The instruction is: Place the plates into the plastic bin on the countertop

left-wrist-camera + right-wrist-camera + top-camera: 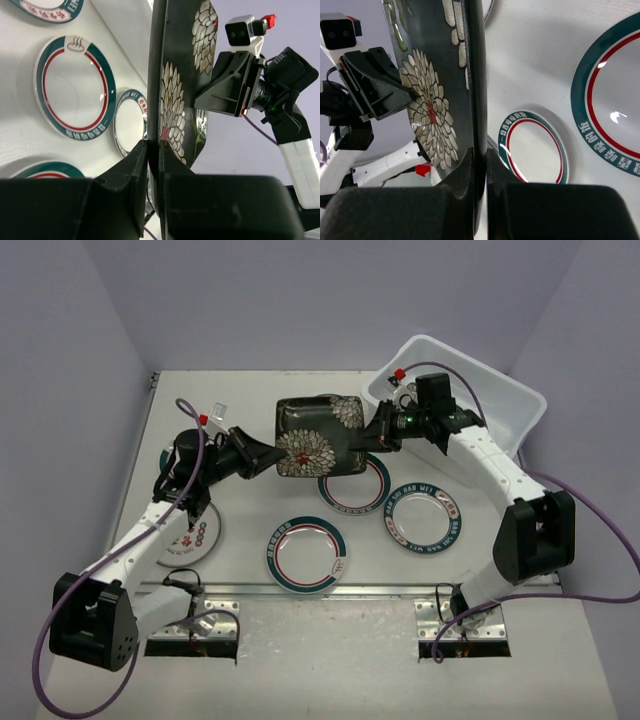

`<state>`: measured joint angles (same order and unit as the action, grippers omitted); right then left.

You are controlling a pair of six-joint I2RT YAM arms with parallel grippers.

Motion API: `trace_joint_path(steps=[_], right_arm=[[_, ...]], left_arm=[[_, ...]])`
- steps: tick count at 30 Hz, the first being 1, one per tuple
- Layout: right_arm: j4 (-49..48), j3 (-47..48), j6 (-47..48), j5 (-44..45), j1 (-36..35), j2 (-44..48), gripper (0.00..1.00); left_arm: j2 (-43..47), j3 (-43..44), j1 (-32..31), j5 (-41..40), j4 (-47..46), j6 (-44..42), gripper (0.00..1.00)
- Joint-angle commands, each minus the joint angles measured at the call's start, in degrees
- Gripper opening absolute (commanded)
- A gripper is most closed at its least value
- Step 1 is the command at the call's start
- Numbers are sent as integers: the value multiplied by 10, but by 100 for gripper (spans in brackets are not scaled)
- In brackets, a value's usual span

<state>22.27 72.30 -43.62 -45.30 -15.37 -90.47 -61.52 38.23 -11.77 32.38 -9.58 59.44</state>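
Observation:
A square black plate with white flowers (320, 435) hangs in the air over the middle of the countertop (240, 400), gripped at opposite edges. My left gripper (268, 455) is shut on its left edge (175, 75), jaws pinching the rim (154, 150). My right gripper (372, 435) is shut on its right edge (435, 75), jaws clamped on the rim (480, 157). Round white plates with teal rims lie at the front centre (305, 553), the front right (422, 518) and half under the black plate (354, 485). The white plastic bin (505, 390) stands at the back right, behind my right arm.
Another round plate (195, 535) lies under my left arm and one more (165, 460) peeks out behind it. Purple cables loop around both arms. A metal rail (330, 590) runs along the front edge. Grey walls close in the sides and back.

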Motion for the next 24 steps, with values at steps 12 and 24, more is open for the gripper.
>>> trace_joint_path(steps=[12, 24], right_arm=[[192, 354, 19, 189, 232, -117, 0], [258, 543, 39, 455, 212, -260, 0]], left_arm=[[-81, 302, 14, -178, 270, -163, 100], [-59, 217, 15, -113, 300, -192, 100]])
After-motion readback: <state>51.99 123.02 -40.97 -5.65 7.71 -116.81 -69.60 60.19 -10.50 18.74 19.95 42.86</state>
